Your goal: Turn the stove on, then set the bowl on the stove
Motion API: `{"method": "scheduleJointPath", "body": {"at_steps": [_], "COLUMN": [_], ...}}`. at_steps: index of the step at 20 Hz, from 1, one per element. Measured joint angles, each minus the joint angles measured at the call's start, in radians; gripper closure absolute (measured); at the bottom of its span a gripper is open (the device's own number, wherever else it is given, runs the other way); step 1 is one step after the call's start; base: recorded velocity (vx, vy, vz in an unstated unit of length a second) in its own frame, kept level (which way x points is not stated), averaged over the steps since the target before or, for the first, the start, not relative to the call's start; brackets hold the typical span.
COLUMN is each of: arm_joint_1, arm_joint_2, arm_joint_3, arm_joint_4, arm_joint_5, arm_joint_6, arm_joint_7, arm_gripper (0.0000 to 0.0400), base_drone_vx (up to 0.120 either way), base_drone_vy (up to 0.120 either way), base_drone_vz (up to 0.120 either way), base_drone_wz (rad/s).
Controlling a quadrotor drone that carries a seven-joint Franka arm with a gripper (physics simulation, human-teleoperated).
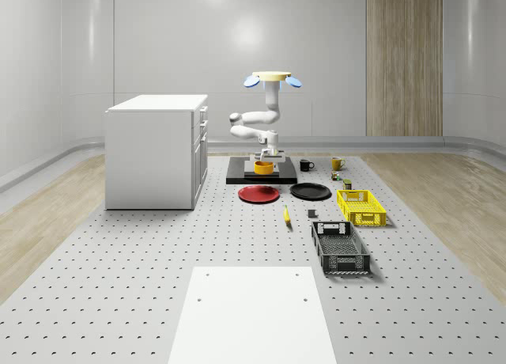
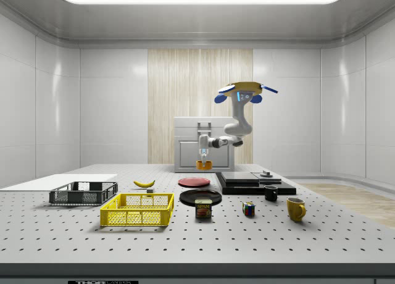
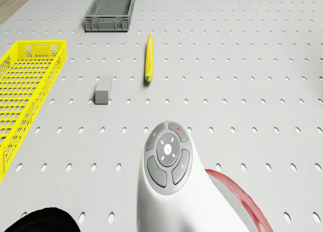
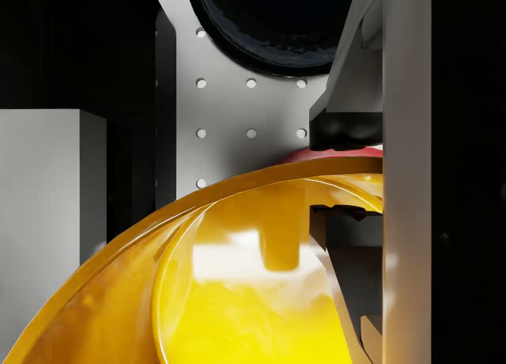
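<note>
Drone hovers over stove's middle. Claw pinches bowl by its rim — bowl held in the air just in front of the stove's front edge. Red plate lies beyond that edge on the counter.

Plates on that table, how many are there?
2. The red plate lies in front of the stove; the black plate lies beside it, toward the whole-scene view's right. None seems hidden.
</note>
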Motion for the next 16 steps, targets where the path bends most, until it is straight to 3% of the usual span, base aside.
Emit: {"method": "scheduleJointPath", "body": {"at_steps": [16], "arm_joint_1": [-0.001], "arm_joint_2": [-0.003], "arm_joint_3": [0.0], "arm_joint_4": [0.0], "arm_joint_5": [0.001], "arm_joint_6": [0.002], "arm_joint_7": [0.001], "arm_gripper": [0.03], "base_drone_vx": [-0.12], "base_drone_vy": [0.0], "base_drone_vz": [0.0], "base_drone_wz": [0.0]}}
